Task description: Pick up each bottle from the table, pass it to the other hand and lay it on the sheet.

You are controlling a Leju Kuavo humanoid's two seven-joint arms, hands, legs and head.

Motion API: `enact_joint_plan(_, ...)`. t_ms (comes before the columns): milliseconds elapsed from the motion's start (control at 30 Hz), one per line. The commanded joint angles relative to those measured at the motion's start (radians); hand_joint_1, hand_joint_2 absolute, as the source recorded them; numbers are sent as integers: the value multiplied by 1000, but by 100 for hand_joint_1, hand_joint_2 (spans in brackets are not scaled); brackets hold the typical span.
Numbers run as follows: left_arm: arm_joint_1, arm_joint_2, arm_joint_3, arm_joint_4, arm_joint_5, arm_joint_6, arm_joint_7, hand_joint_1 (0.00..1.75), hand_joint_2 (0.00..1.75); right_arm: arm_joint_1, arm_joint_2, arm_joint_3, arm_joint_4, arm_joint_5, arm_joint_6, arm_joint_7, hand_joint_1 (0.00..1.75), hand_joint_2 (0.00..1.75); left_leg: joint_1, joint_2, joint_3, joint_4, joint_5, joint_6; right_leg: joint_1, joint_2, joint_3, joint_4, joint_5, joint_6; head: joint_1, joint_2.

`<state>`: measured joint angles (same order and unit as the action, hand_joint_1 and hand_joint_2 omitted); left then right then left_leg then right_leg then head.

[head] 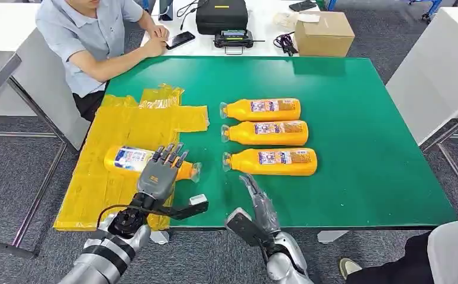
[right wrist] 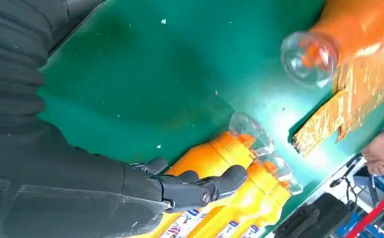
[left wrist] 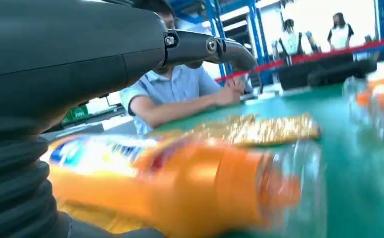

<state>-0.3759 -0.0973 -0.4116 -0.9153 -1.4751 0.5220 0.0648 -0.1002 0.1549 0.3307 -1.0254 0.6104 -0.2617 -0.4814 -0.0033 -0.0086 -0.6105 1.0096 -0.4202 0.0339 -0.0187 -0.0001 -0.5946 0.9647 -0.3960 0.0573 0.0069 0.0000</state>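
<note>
An orange bottle (head: 126, 160) with a clear cap lies on its side on the yellow sheet (head: 120, 121). My left hand (head: 160, 171) hovers over its neck end with fingers stretched out, not gripping it. From the left wrist the same bottle (left wrist: 180, 188) lies under the outstretched index finger. Three more orange bottles (head: 262, 109) (head: 266, 133) (head: 272, 161) lie in a row on the green table (head: 368, 118). My right hand (head: 257, 201) is open and empty just in front of the nearest one; its fingers (right wrist: 195, 191) reach towards that bottle (right wrist: 205, 156).
A person sits at the back left with an arm (head: 126, 56) on the table corner. A black case (head: 221, 15), a phone (head: 180, 39) and a cardboard box (head: 324, 32) stand behind the table. Another person's leg (head: 416, 266) is at the front right.
</note>
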Motion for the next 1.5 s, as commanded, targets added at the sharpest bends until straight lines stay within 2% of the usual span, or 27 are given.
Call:
enact_joint_plan(33, 190, -18, -48, -345, 69, 140, -58, 0, 175, 51, -15, -54, -78, -11, -56, -10, 0, 175, 0, 0, 2, 0, -2, -1, 0, 0, 2, 0, -2, -1, -1, 0)
enact_joint_plan(167, 226, -24, -41, -406, 89, 176, -85, 0, 175, 66, -17, -58, -114, -20, -75, -29, 0, 175, 0, 2, 2, 1, -4, -2, 1, 1, 2, 1, -3, -2, 0, 0)
enact_joint_plan(233, 296, -80, 20, -492, 217, 176, -234, 0, 175, 90, -23, -76, -174, -34, -130, -56, 0, 175, 1, 1, 2, 1, -4, -2, 1, 0, 2, 1, -3, -2, 0, 0)
enact_joint_plan(267, 329, -113, 52, -518, 269, 176, -295, 0, 175, 98, -37, -79, -201, -10, -151, -40, 0, 175, 0, 1, -1, 1, -2, -1, 0, 0, -1, 0, -2, -1, 0, 0)
enact_joint_plan(367, 378, -154, 62, -527, 498, 176, -427, 0, 175, 95, -112, -104, -220, 165, -228, 52, 0, 175, 0, -1, -1, 0, -2, -1, 0, -1, -1, 0, -2, -1, 0, 0)
enact_joint_plan(433, 400, -187, 77, -531, 583, 176, -497, 0, 175, 80, -151, -142, -207, 221, -223, 86, 0, 175, -1, -1, 0, 0, -2, 0, 0, -1, 1, -1, -2, 0, -1, 0)
enact_joint_plan(567, 401, -189, 78, -531, 582, 176, -498, 0, 175, 78, -154, -144, -205, 221, -221, 84, 0, 175, -2, -1, 1, 0, -3, 0, -1, -1, 2, -1, -2, -1, 0, 0)
enact_joint_plan(633, 392, -164, 3, -512, 746, 175, -512, 0, 175, 75, -169, -152, -199, 301, -253, 117, 0, 175, -2, 0, -1, 0, -2, 0, -2, 0, 0, -1, -1, -1, 0, 0)
enact_joint_plan(667, 381, -123, -59, -490, 854, 160, -523, 0, 175, 71, -190, -166, -199, 347, -260, 146, 0, 175, -1, 1, 1, 0, -3, -1, -1, 0, 1, 0, -2, -2, 0, 0)
enact_joint_plan(800, 392, -96, -129, -459, 1000, 129, -552, 0, 175, 62, -227, -208, -188, 391, -246, 162, 0, 175, -2, -2, 1, -2, -2, 0, -2, -2, 1, -2, -2, -1, -1, 0)
enact_joint_plan(1200, 397, -87, -137, -507, 1063, 111, -543, 0, 175, 41, -231, -187, -166, 428, -217, 169, 0, 175, -2, 1, 1, -1, -2, 0, -1, 0, 1, -2, -1, 0, -1, 0)
enact_joint_plan(1233, 397, -90, -134, -517, 1080, 95, -521, 0, 175, 35, -236, -171, -162, 445, -189, 192, 0, 175, -1, 1, 3, 0, -4, -1, -1, 1, 4, -2, -2, -1, 0, 0)
enact_joint_plan(1267, 396, -92, -133, -519, 1085, 89, -512, 0, 175, 13, -269, -147, -151, 446, -110, 233, 0, 175, -1, 2, 3, 0, -4, -1, -1, 1, 3, -1, -2, -1, 0, 0)
enact_joint_plan(1300, 395, -90, -141, -518, 1080, 88, -513, 0, 175, -37, -294, -127, -114, 455, -87, 245, 0, 175, -1, 3, 3, 0, -4, -1, -1, 2, 3, -1, -2, -2, 0, 0)
enact_joint_plan(1500, 387, -91, -148, -498, 1081, 82, -509, 0, 175, -80, -300, -100, -90, 472, -66, 262, 0, 175, -1, 5, 3, 0, -4, -1, -1, 5, 3, -1, -2, -2, 0, 0)
